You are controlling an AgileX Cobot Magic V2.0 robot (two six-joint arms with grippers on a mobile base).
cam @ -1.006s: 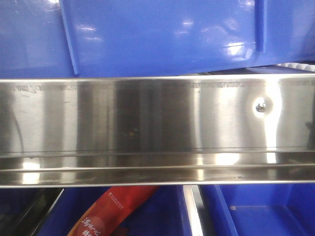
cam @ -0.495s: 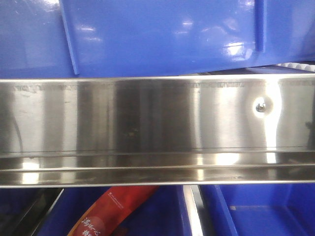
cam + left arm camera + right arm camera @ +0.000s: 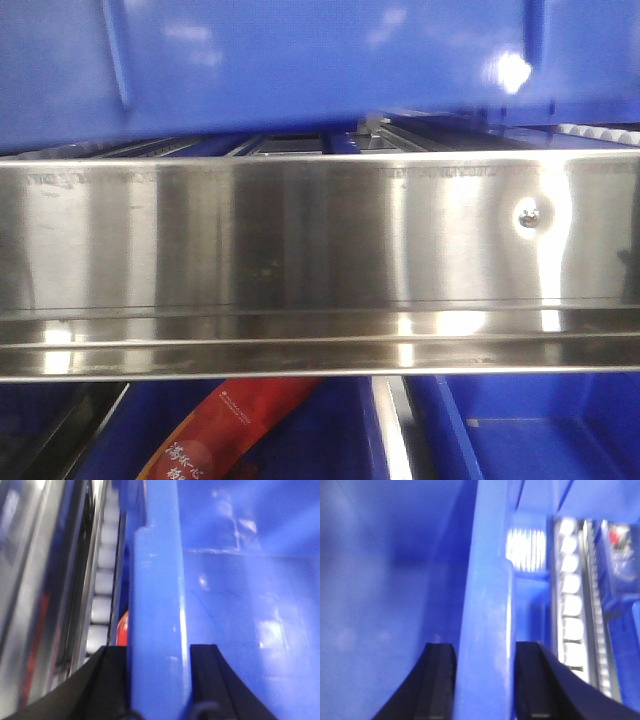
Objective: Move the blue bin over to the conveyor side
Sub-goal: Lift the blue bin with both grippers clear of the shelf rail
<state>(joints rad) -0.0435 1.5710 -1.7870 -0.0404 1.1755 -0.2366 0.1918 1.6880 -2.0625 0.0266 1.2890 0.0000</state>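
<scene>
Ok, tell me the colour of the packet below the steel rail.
Red packet with pale lettering; front view shows it best.

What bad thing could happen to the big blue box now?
1. Each arm's jaws pinch only a thin wall of the blue bin, so it could slip out.
2. In the front view the bin hangs tilted, lower on the picture's left, seemingly just above the steel rail. That low edge might catch on it.

Left fingers (image 3: 102, 685) matte black, flat inner faces, curved outer edges; right fingers (image 3: 439, 682) same black
</scene>
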